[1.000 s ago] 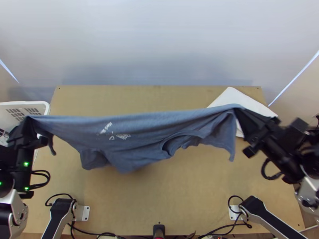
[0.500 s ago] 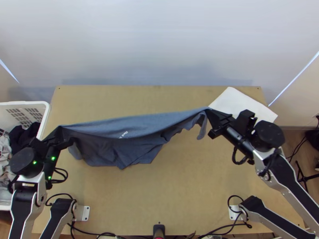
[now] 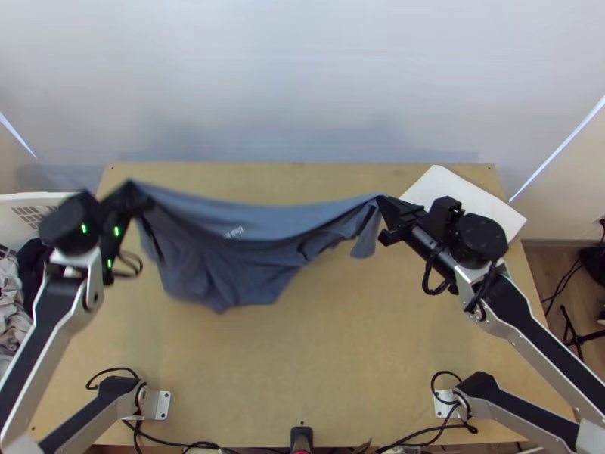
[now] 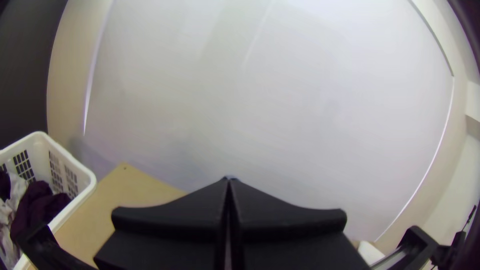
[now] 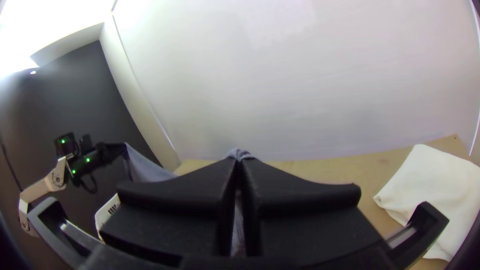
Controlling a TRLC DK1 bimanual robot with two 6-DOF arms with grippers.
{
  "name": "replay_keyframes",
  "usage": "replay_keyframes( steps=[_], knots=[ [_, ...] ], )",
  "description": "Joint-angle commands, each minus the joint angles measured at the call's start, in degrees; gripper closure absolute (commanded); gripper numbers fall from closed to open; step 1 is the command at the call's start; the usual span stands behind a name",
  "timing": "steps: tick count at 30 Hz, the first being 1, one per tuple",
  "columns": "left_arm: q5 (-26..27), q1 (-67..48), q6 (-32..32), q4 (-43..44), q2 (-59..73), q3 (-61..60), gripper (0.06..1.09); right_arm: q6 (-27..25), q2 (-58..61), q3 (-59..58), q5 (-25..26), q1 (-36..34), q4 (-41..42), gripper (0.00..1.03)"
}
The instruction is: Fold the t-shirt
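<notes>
A: Top cam?
B: Sitting high over the table's [image 3: 302, 363] 6 o'clock edge, looking steeply down.
A: Wrists?
B: Both riding closer in. Left arm's [image 3: 53, 325] is facing roughly 1, right arm's [image 3: 529, 325] roughly 11.
A: Overlap?
B: All three are catching table, pale backdrop [image 3: 302, 76] at 12, basket [image 3: 45, 198] at 9–10.

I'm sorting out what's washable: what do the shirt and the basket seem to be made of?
Shirt: soft, matte blue-grey fabric, sagging in loose folds; possibly cotton, though the fibre is unclear.
Basket: probably rigid white plastic with a smooth finish, judging by its regular slots and rounded rim.
</notes>
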Motion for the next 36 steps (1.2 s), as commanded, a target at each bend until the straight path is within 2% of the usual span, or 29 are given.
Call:
replay_keyframes(
  steps=[1,6,9,15,19,20,24,26,32,36],
  knots=[
    [-2.3,-1.4,0.4,4.4,10.0,18.0,1.05,-0.1,2.5,-0.6,0.5,-0.6,2.7,1.0],
    [-5.6,-0.5,0.7,4.1,6.2,25.7,1.05,-0.2,2.2,-2.2,0.8,-0.9,2.7,1.0],
    [-5.9,0.5,1.1,2.4,2.3,27.5,1.05,-0.1,2.2,-3.5,0.9,-0.6,2.8,1.0],
    [-4.4,0.5,5.9,-7.4,-8.3,18.9,1.05,-0.2,2.7,-4.7,0.9,-0.4,3.1,1.0],
    [0.0,0.7,9.5,-18.1,-16.3,8.4,1.05,-0.4,3.0,-3.9,0.9,-0.6,3.1,1.0],
    [2.5,0.7,10.4,-22.1,-17.9,5.8,1.05,-0.4,3.1,-3.7,0.9,-0.6,3.1,1.0],
    [6.2,-0.4,10.5,-32.4,-23.0,-3.1,1.05,-0.4,3.9,-2.9,0.9,-0.8,3.1,1.0],
    [8.9,-1.7,9.0,-38.2,-23.9,-4.3,1.05,-0.4,4.1,-2.7,0.9,-0.8,3.1,1.0],
    [12.0,-9.0,7.6,-57.3,-21.0,-2.9,1.05,-0.5,4.6,-2.4,0.9,-1.2,3.1,1.0],
    [16.9,-12.3,7.9,-63.8,-19.4,-2.7,1.05,-0.4,5.8,-2.3,0.9,-1.4,3.1,1.0]
  ],
)
